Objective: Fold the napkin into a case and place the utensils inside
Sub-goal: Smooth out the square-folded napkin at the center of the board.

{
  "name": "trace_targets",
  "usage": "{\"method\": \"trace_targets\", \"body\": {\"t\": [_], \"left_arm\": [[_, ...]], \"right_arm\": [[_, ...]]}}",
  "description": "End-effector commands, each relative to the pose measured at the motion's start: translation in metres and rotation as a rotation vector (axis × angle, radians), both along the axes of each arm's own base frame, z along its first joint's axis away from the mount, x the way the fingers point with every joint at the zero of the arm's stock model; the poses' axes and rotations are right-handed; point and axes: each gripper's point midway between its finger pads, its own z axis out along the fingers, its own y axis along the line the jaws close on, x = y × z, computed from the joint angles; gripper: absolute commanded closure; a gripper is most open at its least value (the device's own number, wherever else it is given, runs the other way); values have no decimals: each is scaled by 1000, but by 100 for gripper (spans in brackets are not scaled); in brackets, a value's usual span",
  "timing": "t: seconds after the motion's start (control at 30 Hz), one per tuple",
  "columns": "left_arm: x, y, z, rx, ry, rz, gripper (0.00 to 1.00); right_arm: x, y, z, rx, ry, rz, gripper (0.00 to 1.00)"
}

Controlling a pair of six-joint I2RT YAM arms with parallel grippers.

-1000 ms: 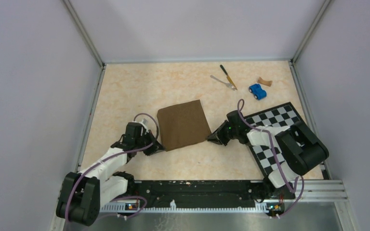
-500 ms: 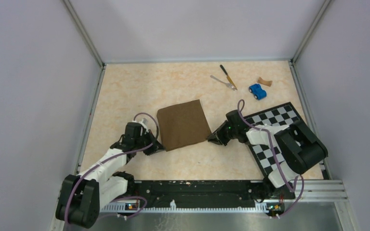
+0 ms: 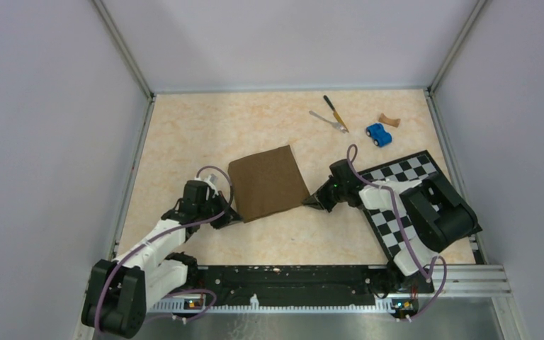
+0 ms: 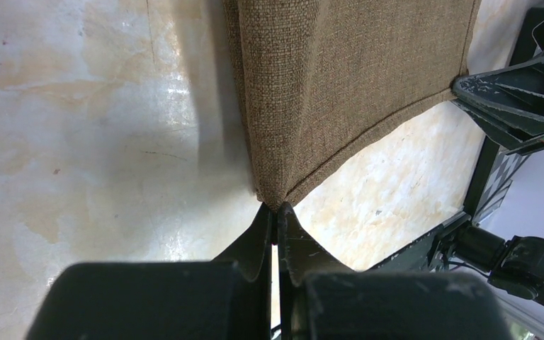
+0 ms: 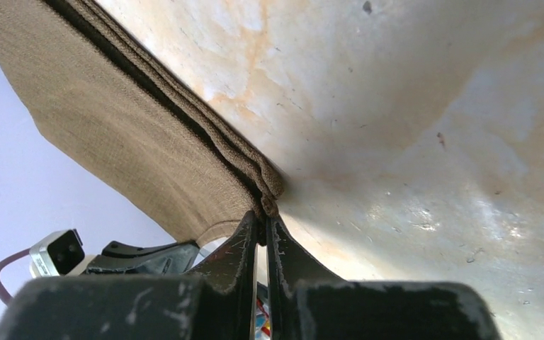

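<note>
The napkin (image 3: 268,183) lies mid-table, folded into layers but not yet long and narrow. The left gripper (image 4: 275,212) and right gripper (image 5: 262,218) each pinch a near corner of it. The knife (image 3: 335,112) and fork (image 3: 328,121) lie well apart from it. More folding and the loading seem left.

We are looking into a robotics lab's test cell. A left arm (image 3: 161,237) and a right arm (image 3: 386,197) are sitting bolted to a slotted metal rail (image 3: 460,278) at the near edge of a marble-patterned table (image 3: 184,134), with purple cables (image 3: 212,170) looping along them. Plain pale panels (image 3: 290,42) in aluminium framing (image 3: 123,48) are closing the table in on three sides. A black-and-white checkered board (image 3: 412,170) is lying on it, and we are seeing an odd mix of props: a brown napkin (image 3: 268,183), utensils (image 3: 334,117), a blue toy car (image 3: 378,134).
</note>
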Motion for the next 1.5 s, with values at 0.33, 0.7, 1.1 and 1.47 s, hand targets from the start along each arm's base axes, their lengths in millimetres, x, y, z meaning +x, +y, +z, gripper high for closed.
{"method": "trace_targets", "body": {"t": [0.33,0.7,1.1,1.47], "left_arm": [[14,-6,34,-27,-88,-23,100],[15,-11,46,-58,-99,-33,100],[14,-9,45,-51,-101,-25,100],[12,-9,44,-55,-98,-25,100]], "right_arm": [[5,5,38,17,-32,13,100],[13,9,46,43,-98,77,95],[13,7,48,25,-160,122,69],[14,8,20,33,-155,141,67]]}}
